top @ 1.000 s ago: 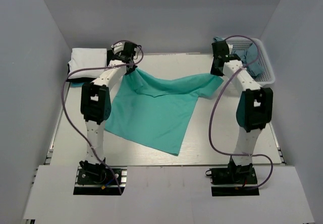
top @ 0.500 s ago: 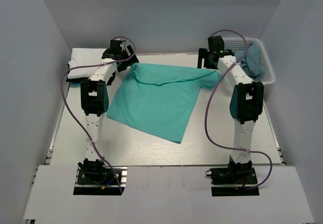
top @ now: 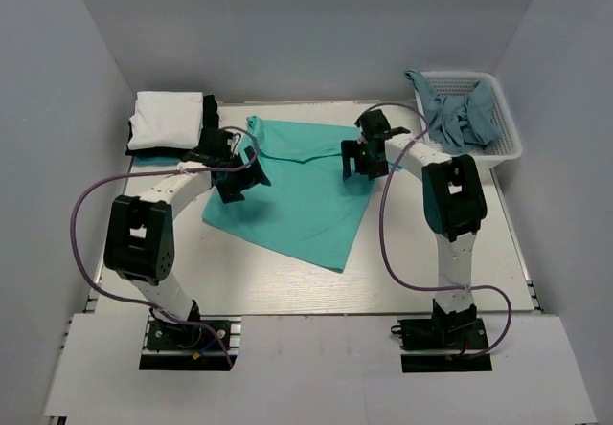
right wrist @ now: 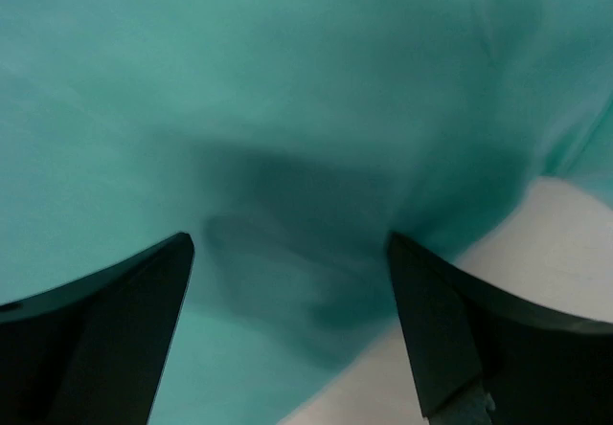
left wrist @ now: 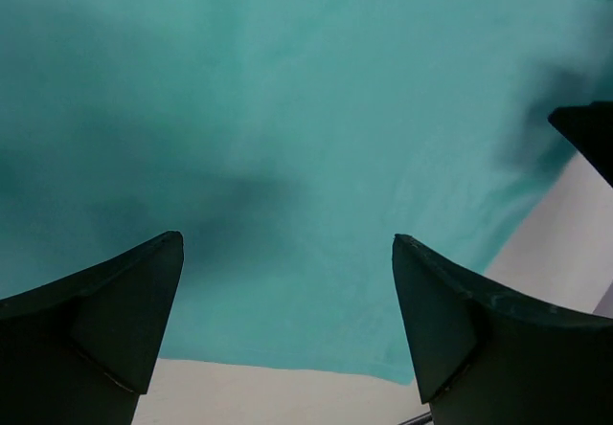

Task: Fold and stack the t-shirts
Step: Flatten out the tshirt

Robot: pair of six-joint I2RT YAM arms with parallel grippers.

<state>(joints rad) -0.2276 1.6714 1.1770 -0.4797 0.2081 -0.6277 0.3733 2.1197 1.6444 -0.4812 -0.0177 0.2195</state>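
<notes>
A turquoise-green t-shirt (top: pixel 297 195) lies spread flat on the table, collar toward the back. My left gripper (top: pixel 239 178) hovers over its left side, open and holding nothing. In the left wrist view the shirt (left wrist: pixel 287 109) fills the frame, and its hem shows between the dark fingers (left wrist: pixel 115 320). My right gripper (top: pixel 357 162) is over the shirt's right sleeve area, open and empty. The right wrist view shows green cloth (right wrist: pixel 239 80) under its fingers (right wrist: pixel 460 320). Folded t-shirts are stacked at the back left, a white one (top: pixel 168 117) on top of a black one (top: pixel 210 111).
A white lattice basket (top: pixel 503 147) at the back right holds crumpled blue-grey cloth (top: pixel 460 114). Grey walls close in the table on the left, back and right. Bare tabletop (top: pixel 287 281) lies in front of the shirt.
Both grippers opened and let go of the shirt's upper corners. Both arms drew back from the far edge to above the shirt's middle. The shirt now lies flat.
</notes>
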